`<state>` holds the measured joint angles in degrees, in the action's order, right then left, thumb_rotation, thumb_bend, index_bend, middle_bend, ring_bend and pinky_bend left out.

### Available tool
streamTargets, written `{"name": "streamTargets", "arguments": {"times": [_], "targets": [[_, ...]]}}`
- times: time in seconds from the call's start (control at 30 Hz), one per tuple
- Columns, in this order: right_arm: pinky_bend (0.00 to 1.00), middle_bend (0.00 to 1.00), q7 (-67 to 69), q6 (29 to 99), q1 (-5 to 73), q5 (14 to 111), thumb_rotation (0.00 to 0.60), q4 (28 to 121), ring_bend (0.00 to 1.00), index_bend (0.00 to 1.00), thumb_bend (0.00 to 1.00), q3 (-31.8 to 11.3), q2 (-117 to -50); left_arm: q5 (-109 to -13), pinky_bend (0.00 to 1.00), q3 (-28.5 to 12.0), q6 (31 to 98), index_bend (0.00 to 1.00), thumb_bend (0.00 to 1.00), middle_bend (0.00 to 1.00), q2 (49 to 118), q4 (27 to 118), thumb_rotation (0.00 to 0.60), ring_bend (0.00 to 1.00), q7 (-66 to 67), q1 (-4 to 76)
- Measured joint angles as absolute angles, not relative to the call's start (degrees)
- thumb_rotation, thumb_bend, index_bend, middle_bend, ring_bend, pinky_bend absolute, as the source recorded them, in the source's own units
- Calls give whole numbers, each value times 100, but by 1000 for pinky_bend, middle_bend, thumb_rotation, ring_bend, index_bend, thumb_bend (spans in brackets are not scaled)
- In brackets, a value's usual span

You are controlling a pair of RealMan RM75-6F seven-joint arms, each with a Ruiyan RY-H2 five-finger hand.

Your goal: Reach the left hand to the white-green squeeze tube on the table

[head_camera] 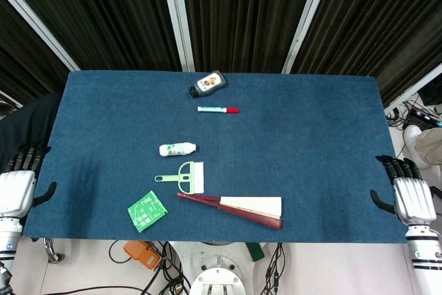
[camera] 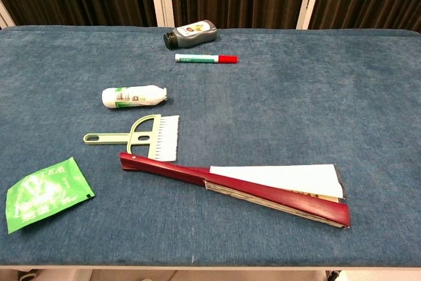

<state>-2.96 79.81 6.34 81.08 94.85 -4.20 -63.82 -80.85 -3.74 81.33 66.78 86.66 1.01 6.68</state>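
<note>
The white-green squeeze tube [head_camera: 177, 149] [camera: 133, 97] lies on its side on the blue table, left of centre, cap end pointing left. My left hand [head_camera: 17, 188] hangs off the table's left edge, well to the left of the tube and a little nearer me, with its fingers apart and nothing in it. My right hand [head_camera: 409, 195] rests beyond the right edge, also empty with fingers spread. Neither hand shows in the chest view.
Just in front of the tube lies a light-green brush [head_camera: 185, 176] [camera: 146, 137]. A folded red fan [head_camera: 238, 208] [camera: 263, 189] and a green sachet [head_camera: 147, 211] [camera: 45, 192] sit near the front edge. A green-red marker [head_camera: 218, 109] [camera: 205, 58] and dark bottle [head_camera: 208, 83] [camera: 190, 34] lie farther back.
</note>
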Motion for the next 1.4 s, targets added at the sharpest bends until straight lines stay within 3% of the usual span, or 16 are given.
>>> {"name": "streamTargets", "arguments": {"times": [0.73, 1.07, 1.4], "targets": [[134, 218, -274, 7951, 610, 8078, 600, 9577, 202, 207, 422, -391, -6351, -8421, 108, -275, 7979, 113, 299, 0, 6932, 8689, 600, 0, 0, 837], [134, 218, -254, 7888, 631, 8049, 600, 9573, 202, 207, 422, -392, -6325, -8662, 108, -313, 6879, 113, 264, 23, 7462, 8987, 600, 0, 71, 1720], [134, 218, -225, 7862, 641, 8048, 600, 9566, 202, 207, 421, -390, -6315, -8058, 108, -847, 5901, 113, 266, 80, 8311, 8704, 600, 0, 473, 2689]]}}
